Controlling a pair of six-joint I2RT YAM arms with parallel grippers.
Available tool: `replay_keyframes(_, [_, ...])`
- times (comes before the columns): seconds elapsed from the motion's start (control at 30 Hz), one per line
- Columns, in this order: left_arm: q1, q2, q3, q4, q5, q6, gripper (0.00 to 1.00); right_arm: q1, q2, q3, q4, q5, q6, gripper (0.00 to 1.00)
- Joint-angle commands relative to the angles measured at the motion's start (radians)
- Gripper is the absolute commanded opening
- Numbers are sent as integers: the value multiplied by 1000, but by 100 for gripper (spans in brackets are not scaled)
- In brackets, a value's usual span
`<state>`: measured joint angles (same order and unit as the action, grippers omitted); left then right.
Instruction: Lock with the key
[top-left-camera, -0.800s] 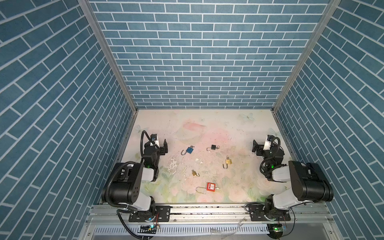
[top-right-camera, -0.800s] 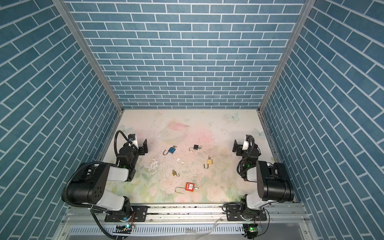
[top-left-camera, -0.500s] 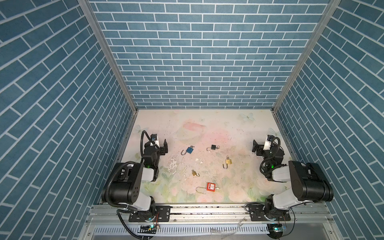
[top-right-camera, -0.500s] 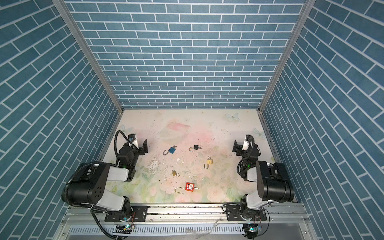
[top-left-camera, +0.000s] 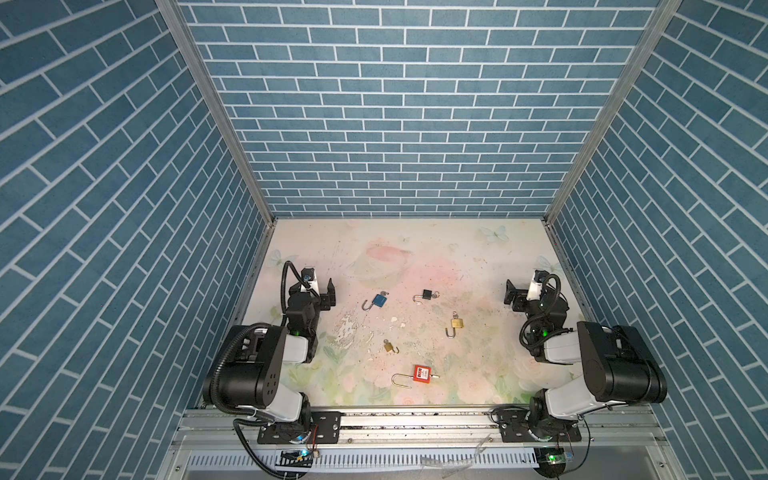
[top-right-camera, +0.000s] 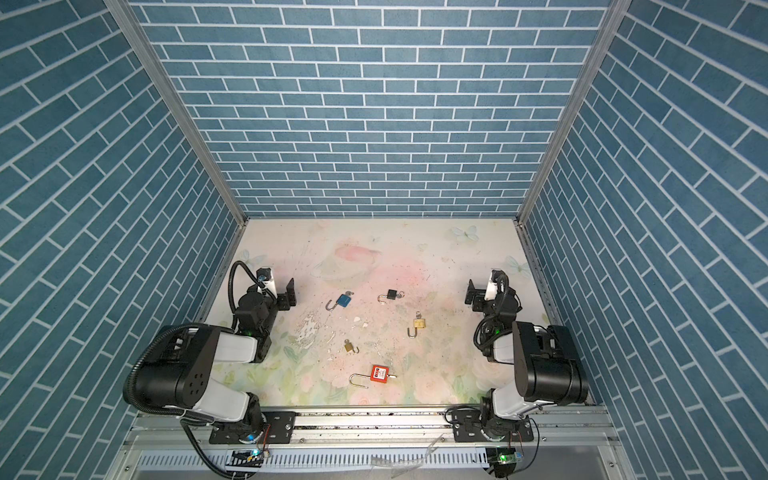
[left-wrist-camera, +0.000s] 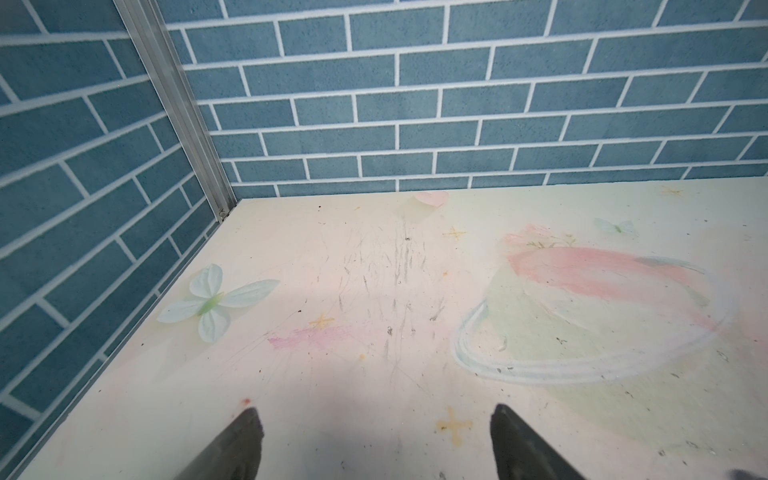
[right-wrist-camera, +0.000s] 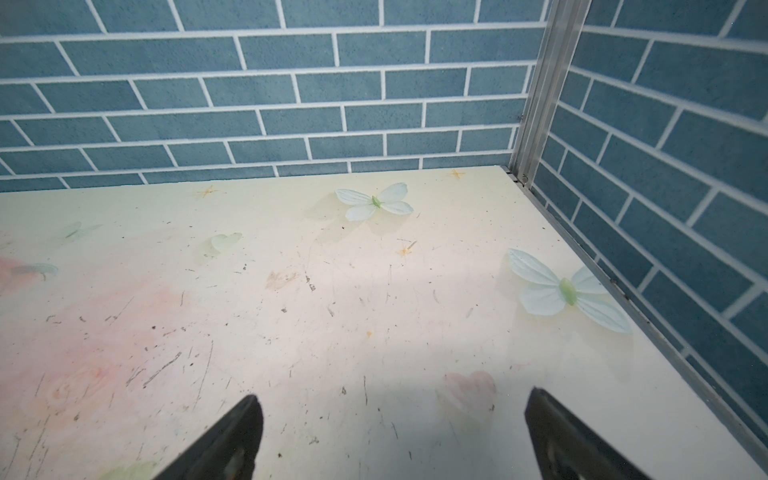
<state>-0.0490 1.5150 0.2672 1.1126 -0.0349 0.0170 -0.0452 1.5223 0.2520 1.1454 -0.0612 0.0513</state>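
Arms folded — left tool (left-wrist-camera: 375, 409), right tool (right-wrist-camera: 393, 395), spread wide

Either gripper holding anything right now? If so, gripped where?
Nothing is held. The left gripper and the right gripper are both open, with only bare table between their fingers.

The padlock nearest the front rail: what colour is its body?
The padlock has a red body; it shows best in a top view.

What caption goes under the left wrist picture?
Open left gripper over scratched pastel table, near a printed pale butterfly.
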Motion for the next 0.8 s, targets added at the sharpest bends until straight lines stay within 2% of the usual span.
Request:
replay_keyframes(0.0, [4, -1, 9, 25, 8, 12, 87, -2, 1, 0, 38, -10, -29, 99])
replay_keyframes(0.1, [-2, -32, 2, 22, -37, -3, 87, -1, -33, -22, 63, 5, -19, 99])
replay_keyframes(0.2, [-36, -170, 26, -119, -142, -1, 87, -2, -158, -1, -85, 23, -18, 99])
replay_keyframes(0.3, [-61, -324, 108, -328, -202, -5, 87, -2, -303, 54, -266, 26, 17, 99])
replay_keyframes(0.4, [-61, -431, 278, -632, -289, -138, 87, -1, -422, 106, -371, -24, 62, 99])
replay_keyframes(0.47, [-53, -468, 403, -787, -240, -156, 87, -2, -489, 147, -431, -14, 145, 99])
replay_keyframes(0.57, [-54, -499, 546, -912, -193, -169, 87, -2, -575, 247, -606, 20, 257, 99])
replay_keyframes(0.67, [-52, -503, 709, -1076, -184, -247, 87, -2, -619, 352, -746, -2, 294, 99])
replay_keyframes(0.77, [-48, -493, 858, -1228, -99, -282, 87, -2, -616, 462, -889, 2, 335, 99])
